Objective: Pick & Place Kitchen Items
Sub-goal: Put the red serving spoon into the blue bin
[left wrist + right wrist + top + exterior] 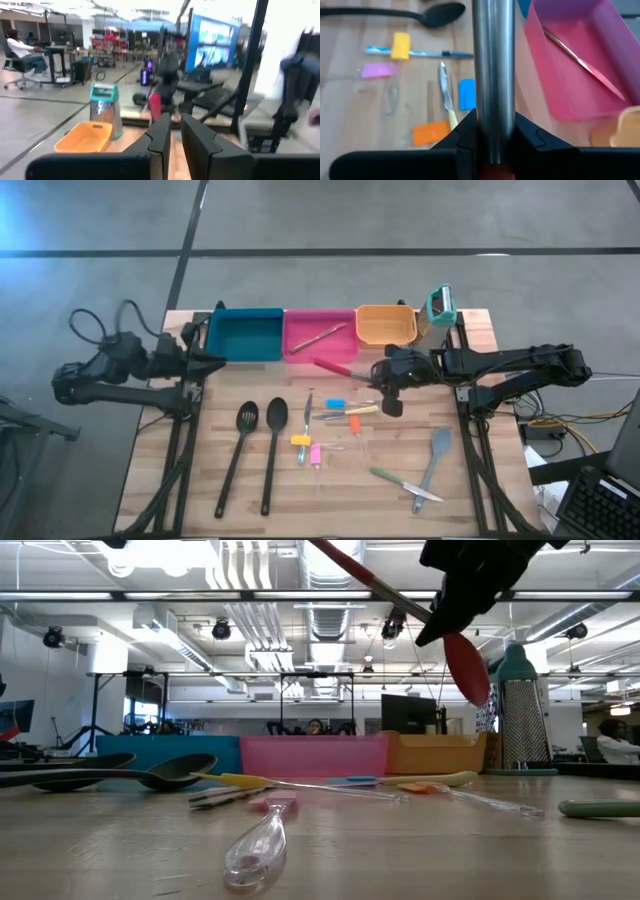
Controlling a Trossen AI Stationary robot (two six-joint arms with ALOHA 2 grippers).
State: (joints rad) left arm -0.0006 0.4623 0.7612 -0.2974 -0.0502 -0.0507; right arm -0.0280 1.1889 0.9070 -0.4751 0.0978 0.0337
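My right gripper is shut on the red-headed spoon, held in the air just in front of the pink bin. In the low view the spoon's red head hangs low and its handle slants up. My left gripper is moving, shut and empty, at the left of the teal bin. A thin utensil lies in the pink bin. Two long black spoons, a grey spatula and several coloured-handled knives lie flat on the table. My right gripper pinches the spoon's handle between its two fingers, close to the red head. The handle runs forward out of the fingers, toward the table's left. The spoon is lifted clear of the table, tilted, head low and handle end high.
An orange bin and an upright teal-and-white grater stand at the far right of the row of bins. A green-handled knife lies near the front edge. People sit in the room beyond the table.
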